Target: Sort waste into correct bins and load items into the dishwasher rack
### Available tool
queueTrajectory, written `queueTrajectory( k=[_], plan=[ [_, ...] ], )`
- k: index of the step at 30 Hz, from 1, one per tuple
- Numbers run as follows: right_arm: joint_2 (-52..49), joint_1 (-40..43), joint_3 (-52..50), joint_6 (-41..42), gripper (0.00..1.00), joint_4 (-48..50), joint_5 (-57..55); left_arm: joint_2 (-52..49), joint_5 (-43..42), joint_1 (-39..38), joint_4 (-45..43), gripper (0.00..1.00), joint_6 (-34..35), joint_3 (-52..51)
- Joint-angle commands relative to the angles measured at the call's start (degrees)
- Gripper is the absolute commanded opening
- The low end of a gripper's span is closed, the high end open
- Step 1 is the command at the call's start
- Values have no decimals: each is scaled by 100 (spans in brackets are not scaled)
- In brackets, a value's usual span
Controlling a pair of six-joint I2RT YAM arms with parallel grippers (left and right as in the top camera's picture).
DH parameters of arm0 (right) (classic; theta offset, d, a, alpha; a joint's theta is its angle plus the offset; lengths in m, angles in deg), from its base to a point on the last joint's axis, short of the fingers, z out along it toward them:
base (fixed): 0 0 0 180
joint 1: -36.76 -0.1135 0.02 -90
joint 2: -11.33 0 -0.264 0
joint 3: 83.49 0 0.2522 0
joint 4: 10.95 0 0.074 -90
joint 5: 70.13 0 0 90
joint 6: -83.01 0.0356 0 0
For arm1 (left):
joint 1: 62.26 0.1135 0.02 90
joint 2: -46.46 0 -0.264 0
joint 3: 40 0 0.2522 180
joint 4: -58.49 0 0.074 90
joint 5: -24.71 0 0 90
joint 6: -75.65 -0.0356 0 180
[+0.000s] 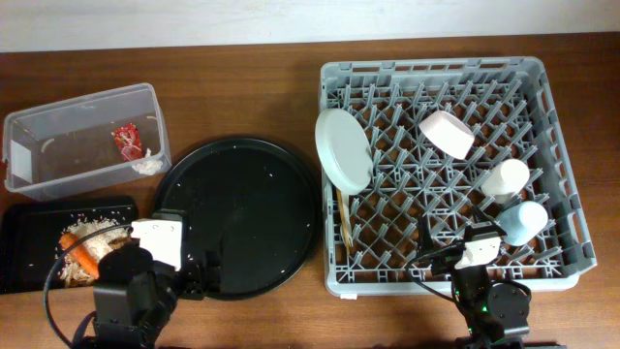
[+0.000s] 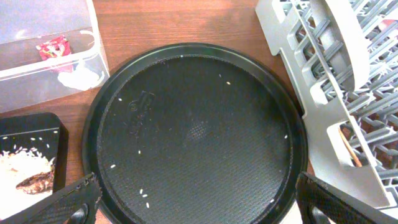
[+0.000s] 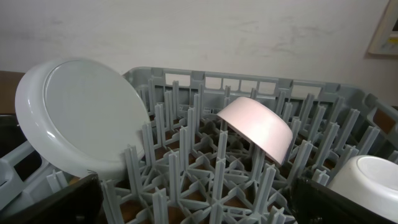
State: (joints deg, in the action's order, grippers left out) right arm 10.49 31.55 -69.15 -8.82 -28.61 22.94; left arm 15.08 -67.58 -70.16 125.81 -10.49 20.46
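Since almost every thing sits where it belongs, the job looks close to done. The rack (image 1: 542, 73) holds the plate (image 1: 344, 148) on its edge at the left side. Two white cups (image 1: 447, 134) and the blue cup (image 1: 523, 221) are in it on the right. The chopsticks (image 1: 345, 221) poke down by the plate. No fork shows anywhere.

The round tray (image 1: 242, 218) is bare but for a few crumbs. The tub (image 1: 58, 145) has the red wrapper (image 1: 127, 141) and the white scrap (image 1: 148, 166). The flat tray (image 1: 29, 228) has the food scraps (image 1: 95, 228) and the carrot (image 1: 82, 254).

The left gripper (image 2: 198, 186) has its fingers spread wide at the round tray's near rim and holds nothing. The right gripper (image 3: 199, 193) is spread wide and empty too, past the rack's near wall.

The pegs stand close in front of it, so it likely must lift to move further in. The round tray sits just beside the rack and the tub. The space above it looks free.
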Motion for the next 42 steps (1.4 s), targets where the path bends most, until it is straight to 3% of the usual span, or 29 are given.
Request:
queueTrajectory(
  k=[1, 7, 10, 18, 22, 26, 42],
  plan=[
    [63, -35, -26, -31, 99, -24, 101, 129, 59, 17, 9, 99, -48, -48],
    [63, -35, -26, -31, 99, -24, 101, 839, 341, 22, -98, 99, -50, -522],
    [63, -35, -26, -31, 99, -22, 101, 1475, 284, 109, -704, 99, -46, -1351],
    [63, -35, -26, -31, 99, -22, 101, 3088, 15, 251, -3840, 99, -48, -3742],
    [63, -35, -26, -31, 99, -22, 101, 3110, 13, 249, -5403, 99, -48, -4524],
    [63, -35, -26, -31, 99, -24, 101, 3110, 15, 240, -4903, 99, -50, -4614],
    [63, -35, -26, -31, 99, -24, 101, 3104, 13, 245, -4896, 99, -50, -4616]
  ],
)
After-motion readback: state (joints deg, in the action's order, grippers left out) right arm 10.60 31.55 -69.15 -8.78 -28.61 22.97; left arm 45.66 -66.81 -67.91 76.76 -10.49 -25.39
